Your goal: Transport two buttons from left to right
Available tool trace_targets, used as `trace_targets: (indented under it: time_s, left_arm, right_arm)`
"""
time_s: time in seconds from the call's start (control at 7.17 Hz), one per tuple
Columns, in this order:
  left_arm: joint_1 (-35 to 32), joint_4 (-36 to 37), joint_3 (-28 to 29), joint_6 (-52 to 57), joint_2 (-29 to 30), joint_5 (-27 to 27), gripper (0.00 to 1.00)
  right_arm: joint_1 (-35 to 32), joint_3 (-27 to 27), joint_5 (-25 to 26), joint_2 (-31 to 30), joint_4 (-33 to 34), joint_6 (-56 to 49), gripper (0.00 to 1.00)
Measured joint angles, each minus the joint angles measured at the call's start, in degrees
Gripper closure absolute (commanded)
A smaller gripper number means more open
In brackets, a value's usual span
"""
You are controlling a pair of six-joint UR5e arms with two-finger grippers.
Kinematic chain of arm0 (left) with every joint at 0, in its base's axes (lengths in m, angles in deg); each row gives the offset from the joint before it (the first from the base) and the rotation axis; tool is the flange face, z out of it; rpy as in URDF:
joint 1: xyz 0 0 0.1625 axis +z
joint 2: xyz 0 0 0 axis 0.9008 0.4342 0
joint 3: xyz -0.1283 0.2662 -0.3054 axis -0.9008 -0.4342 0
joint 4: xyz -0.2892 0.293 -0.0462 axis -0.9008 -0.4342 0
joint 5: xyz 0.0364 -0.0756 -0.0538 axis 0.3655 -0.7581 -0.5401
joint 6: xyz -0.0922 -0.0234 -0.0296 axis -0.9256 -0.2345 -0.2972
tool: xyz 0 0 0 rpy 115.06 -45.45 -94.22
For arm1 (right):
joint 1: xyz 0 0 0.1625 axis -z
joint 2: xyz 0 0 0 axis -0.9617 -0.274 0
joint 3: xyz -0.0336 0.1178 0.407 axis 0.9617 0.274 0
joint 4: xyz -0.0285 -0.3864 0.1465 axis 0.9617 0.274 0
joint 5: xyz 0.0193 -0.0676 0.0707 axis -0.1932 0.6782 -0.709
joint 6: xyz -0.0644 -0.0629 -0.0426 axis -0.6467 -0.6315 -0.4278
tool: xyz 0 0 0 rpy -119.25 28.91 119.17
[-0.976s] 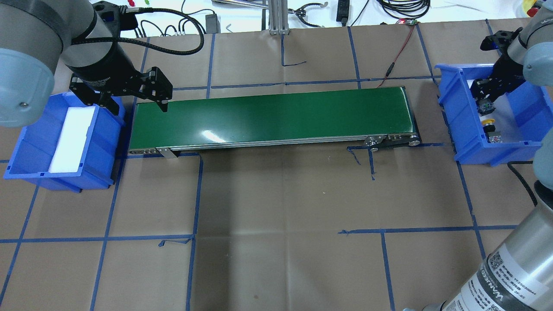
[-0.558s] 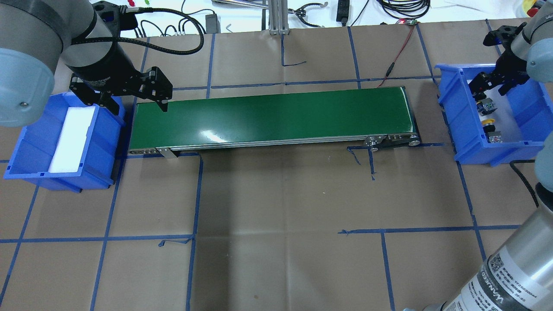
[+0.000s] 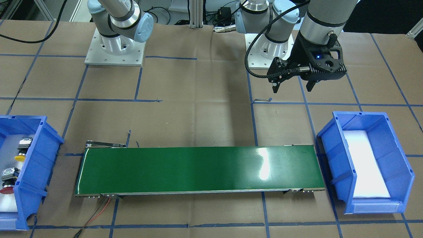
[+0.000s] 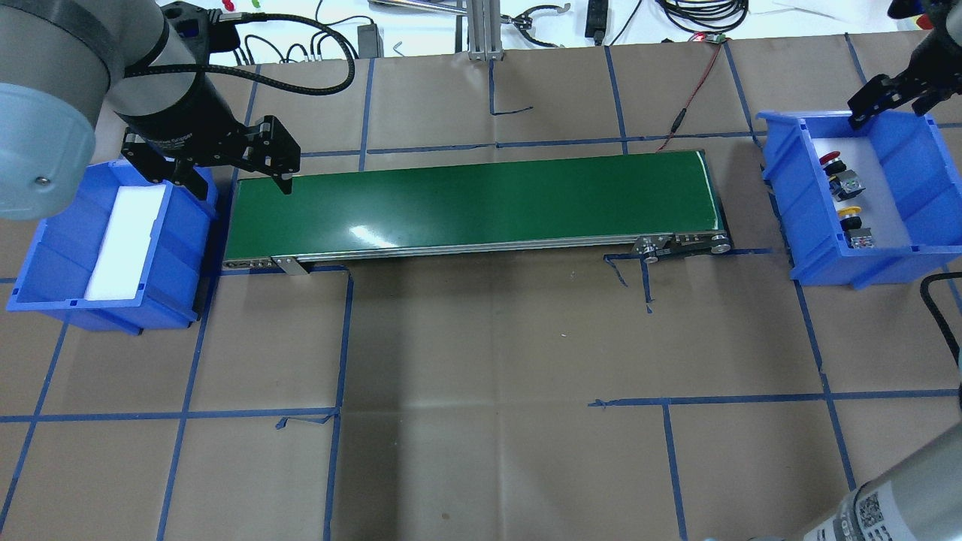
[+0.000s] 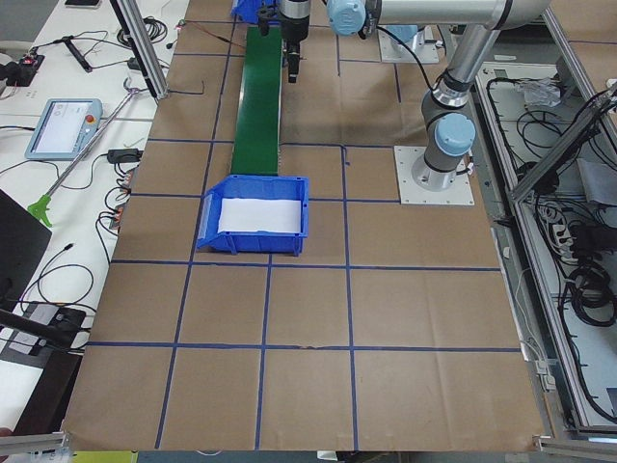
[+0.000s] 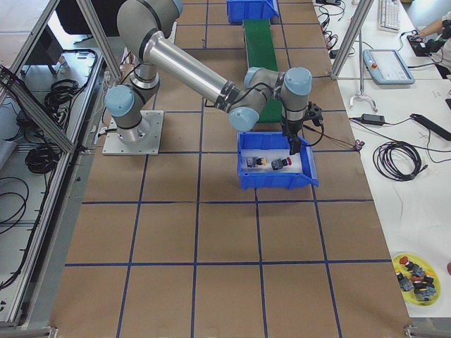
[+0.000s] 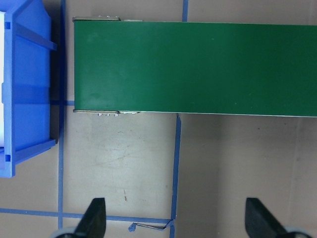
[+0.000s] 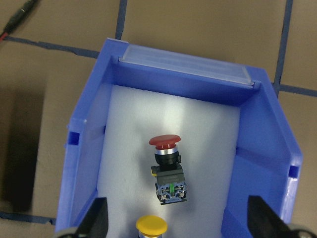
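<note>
Both buttons lie on the white liner of the right blue bin (image 4: 815, 259). The red button (image 4: 831, 159) is farther from me, and the yellow button (image 4: 850, 219) is nearer. In the right wrist view the red button (image 8: 167, 159) lies on its side, and the yellow button's cap (image 8: 152, 225) shows at the bottom edge. My right gripper (image 4: 887, 114) hangs open above the bin's far end, holding nothing. My left gripper (image 4: 242, 188) is open and empty high over the table just in front of the left part of the green conveyor belt (image 4: 473, 203), beside the left blue bin (image 4: 45, 263).
The left blue bin holds only a white foam liner (image 4: 124, 240). A red wire (image 4: 695, 86) runs from the belt's far right corner to the back edge. Cables and tools lie along the far edge. A yellow dish of spare buttons (image 6: 416, 271) sits off the table.
My right gripper has risen and pulled back out of the right bin, uncovering the red button lying there. The left arm has not moved.
</note>
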Motion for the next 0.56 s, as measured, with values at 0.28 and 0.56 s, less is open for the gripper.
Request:
trace_targets:
  time_s: [0.28, 0.56]
  left_arm:
    - [-0.02, 0.0, 0.0, 0.0, -0.03, 0.02, 0.0]
    - [-0.03, 0.0, 0.0, 0.0, -0.02, 0.06, 0.0]
  right_arm:
    - [-2.48, 0.21, -0.81, -4.56, -1.7, 4.03, 0.0]
    - [-7.4, 0.26, -1.16, -8.29, -7.83, 18.44, 0.0]
